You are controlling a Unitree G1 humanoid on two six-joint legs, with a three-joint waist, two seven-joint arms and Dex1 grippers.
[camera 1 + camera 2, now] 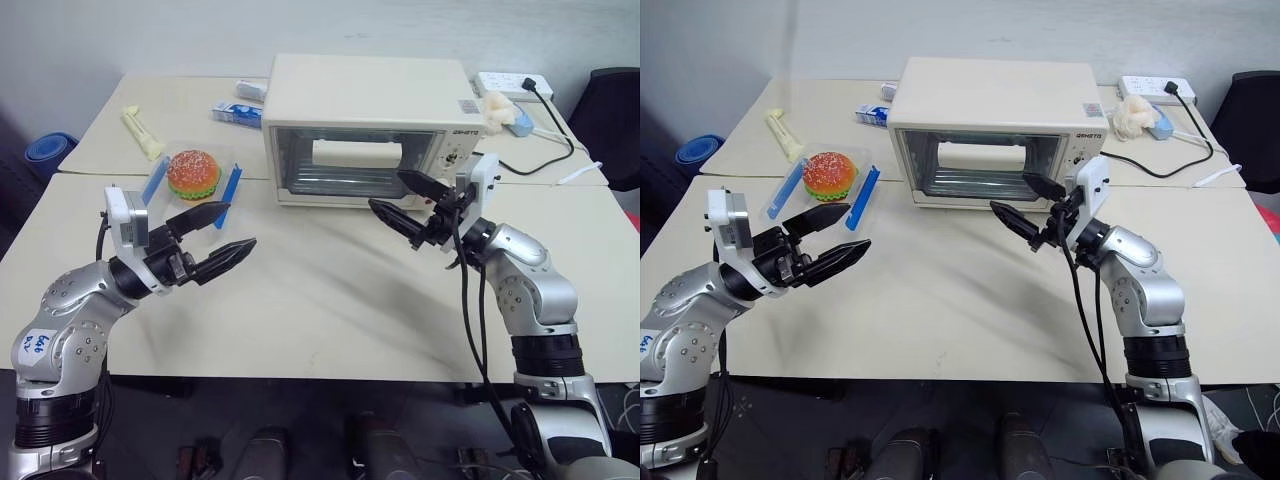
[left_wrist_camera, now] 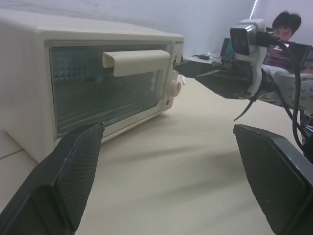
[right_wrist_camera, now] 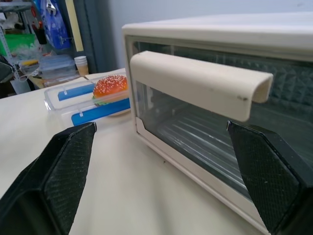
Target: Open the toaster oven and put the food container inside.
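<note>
The cream-white toaster oven (image 1: 365, 105) stands at the back middle of the table with its glass door shut and its wide handle (image 3: 195, 81) across the front. Left of it sits the clear food container (image 1: 193, 178) with blue side clips and a toy hamburger inside. My left gripper (image 1: 215, 235) hovers open just in front of the container, empty. My right gripper (image 1: 405, 203) is open and empty, raised close before the oven's right front, facing the handle.
A small blue-white carton (image 1: 237, 112) and a pale yellow item (image 1: 142, 133) lie at the back left. A white power strip (image 1: 515, 86) with a black cable and a crumpled white object (image 1: 497, 112) sit at the back right. A person (image 2: 287, 29) sits beyond.
</note>
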